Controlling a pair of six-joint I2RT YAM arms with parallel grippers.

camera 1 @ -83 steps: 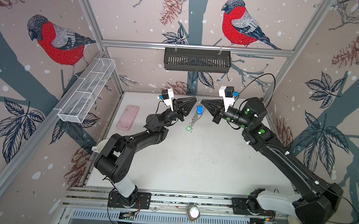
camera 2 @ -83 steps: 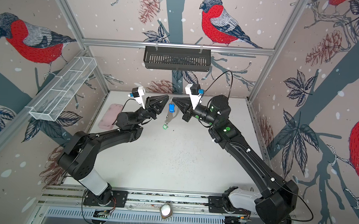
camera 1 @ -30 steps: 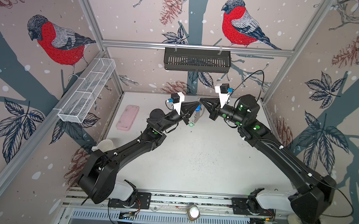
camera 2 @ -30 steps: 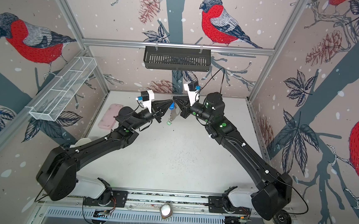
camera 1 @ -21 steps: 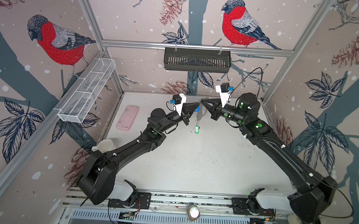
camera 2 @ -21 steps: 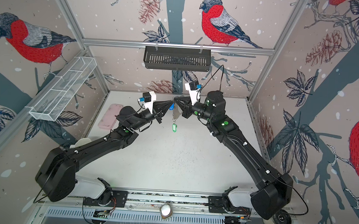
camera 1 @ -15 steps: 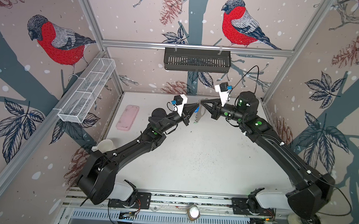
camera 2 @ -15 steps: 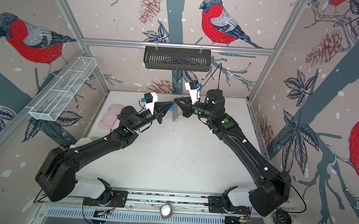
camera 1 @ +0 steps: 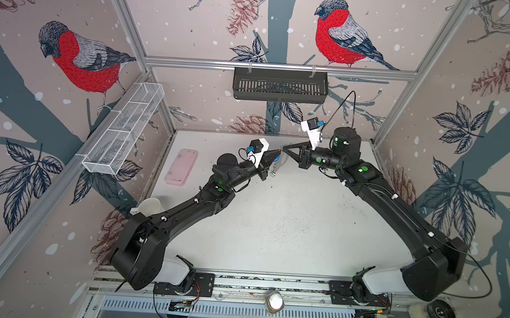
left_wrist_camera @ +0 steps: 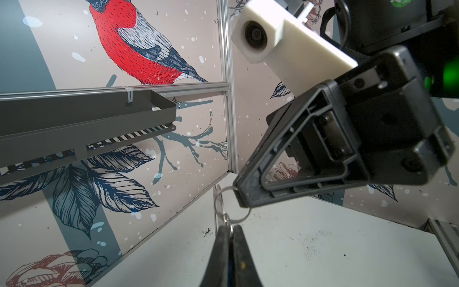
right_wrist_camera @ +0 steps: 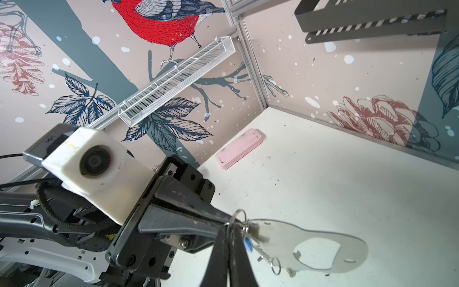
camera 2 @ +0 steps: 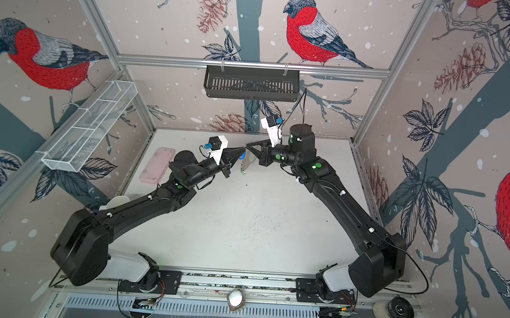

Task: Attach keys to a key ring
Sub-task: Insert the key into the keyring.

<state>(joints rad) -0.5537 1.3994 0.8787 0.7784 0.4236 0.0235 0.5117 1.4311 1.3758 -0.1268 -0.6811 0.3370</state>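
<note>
key ring [right_wrist_camera: 285,238]: aloft, above desk's [camera 1: 273,228] far edge, middle.
keys [right_wrist_camera: 248,243]: dangling against it.
left gripper [left_wrist_camera: 230,229]: clenched on key ring.
right gripper [left_wrist_camera: 239,196]: pinching its wire ring [left_wrist_camera: 244,216].
progress: keys probably threaded; full seating unconfirmed.

We see two matte black arms, the left arm [camera 1: 201,202] and the right arm [camera 1: 398,206], with green dots on the links behind each wrist. A white camera block [right_wrist_camera: 94,169] sits just behind each end effector, trailing a thin black cable [right_wrist_camera: 12,156]. The right gripper [left_wrist_camera: 239,192] has ribbed, triangular black fingers [left_wrist_camera: 280,135] with small screws.
</note>
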